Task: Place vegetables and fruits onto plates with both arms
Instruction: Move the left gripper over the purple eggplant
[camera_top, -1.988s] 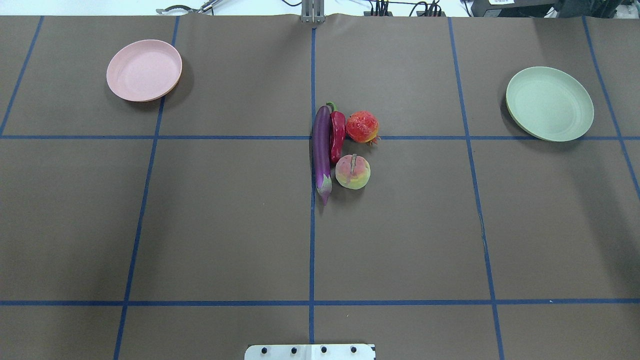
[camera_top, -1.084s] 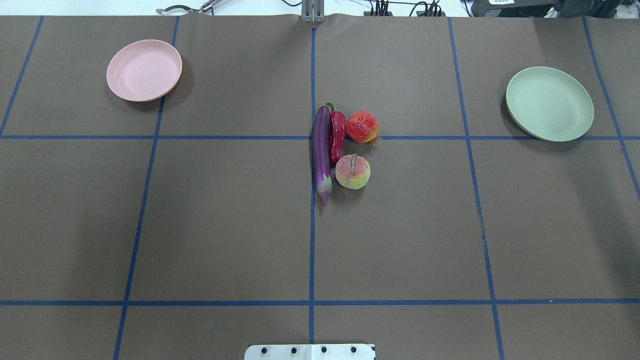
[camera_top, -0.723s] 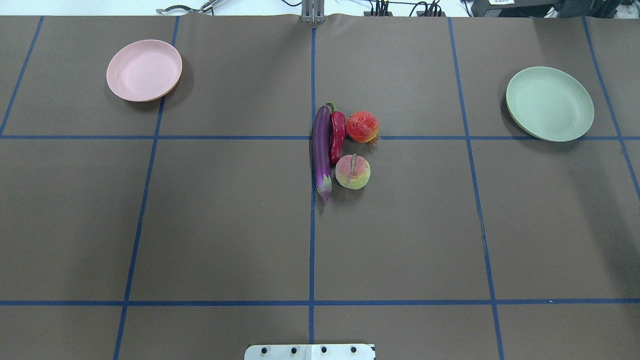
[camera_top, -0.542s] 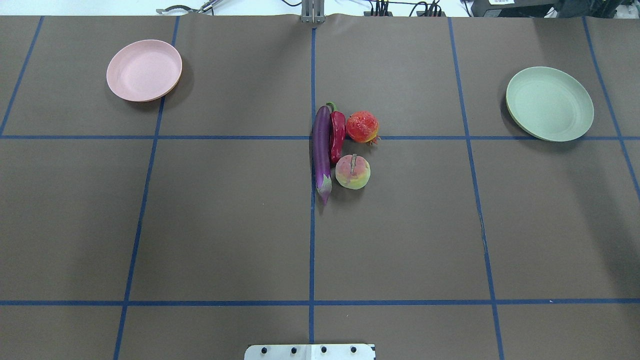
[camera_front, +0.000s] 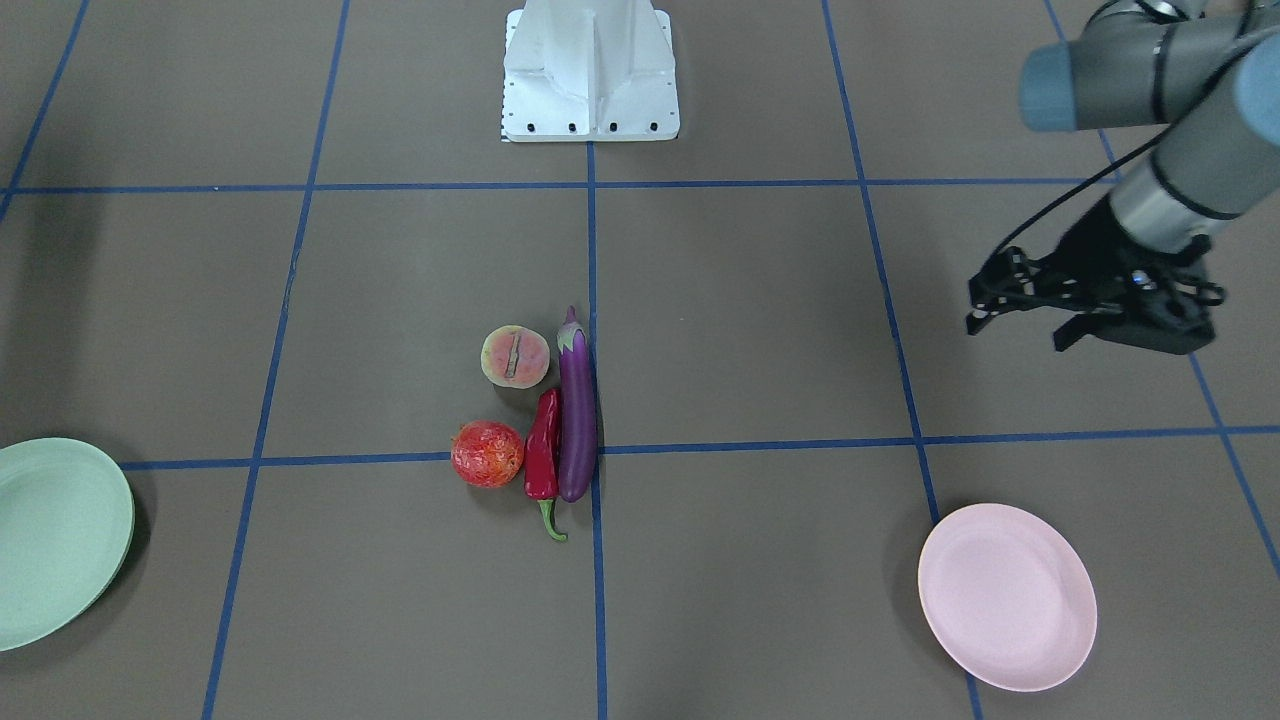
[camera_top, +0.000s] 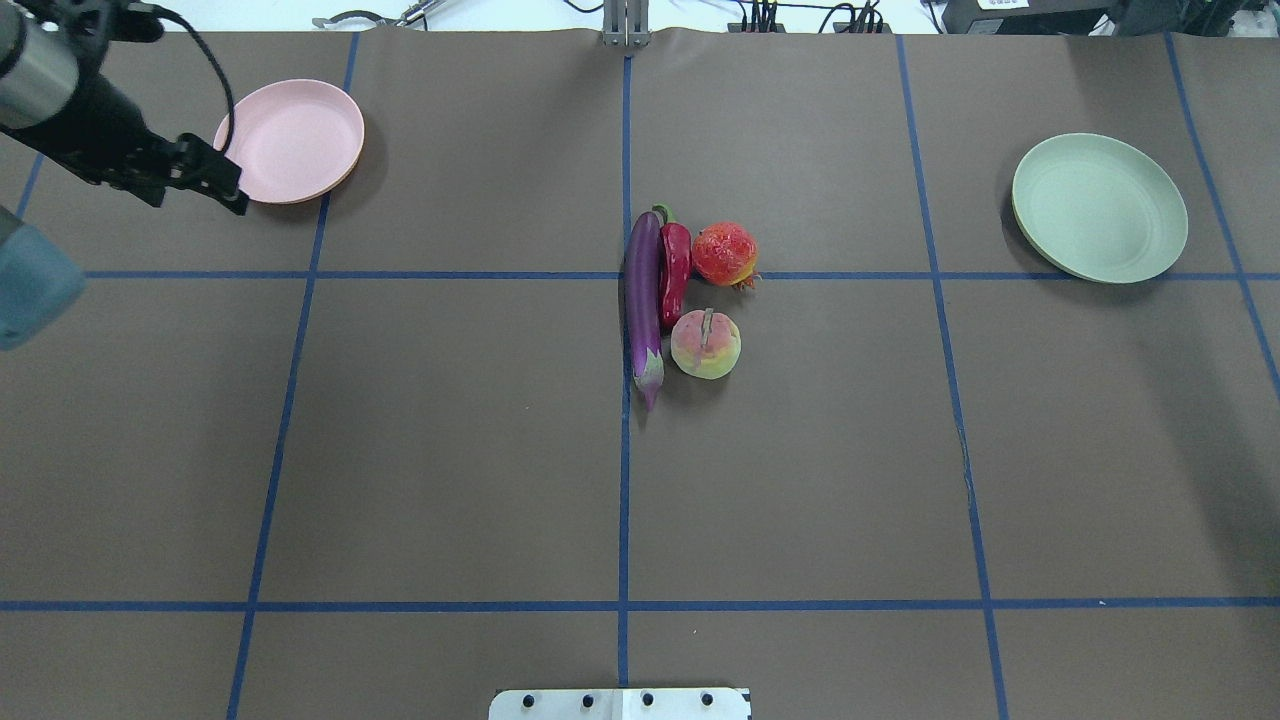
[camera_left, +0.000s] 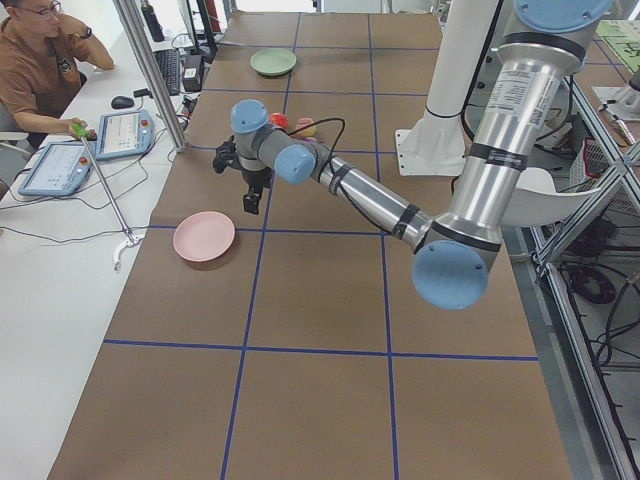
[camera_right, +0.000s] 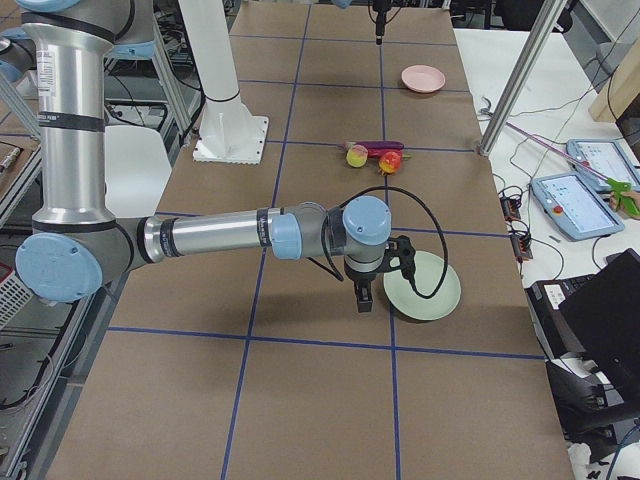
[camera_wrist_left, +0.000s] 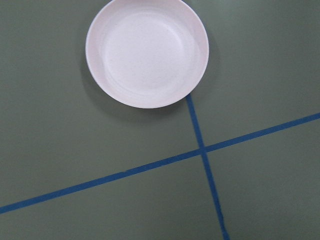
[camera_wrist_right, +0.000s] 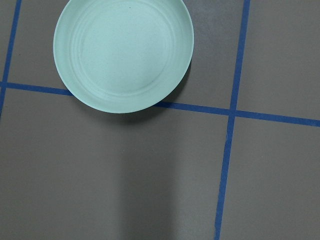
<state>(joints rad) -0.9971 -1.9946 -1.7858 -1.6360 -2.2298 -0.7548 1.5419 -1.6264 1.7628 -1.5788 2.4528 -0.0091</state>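
The purple eggplant (camera_top: 643, 300), the red chili (camera_top: 675, 270), the pomegranate (camera_top: 724, 253) and the peach (camera_top: 705, 344) lie close together at the table's middle. The pink plate (camera_top: 288, 140) at the far left and the green plate (camera_top: 1099, 207) at the far right hold nothing. My left gripper (camera_top: 197, 200) hangs open and empty above the table just beside the pink plate's near left rim. My right gripper (camera_right: 365, 303) shows only in the exterior right view, above the table beside the green plate (camera_right: 425, 285). It is open.
The white mounting base (camera_top: 620, 703) sits at the near edge's middle. Blue tape lines divide the brown table cover. An operator (camera_left: 40, 60) sits with tablets beyond the far edge. A metal post (camera_left: 150, 70) stands at that edge.
My left arm has come into the overhead view at the top left, beside the pink plate; before, no arm showed there. The produce and plates have not moved.
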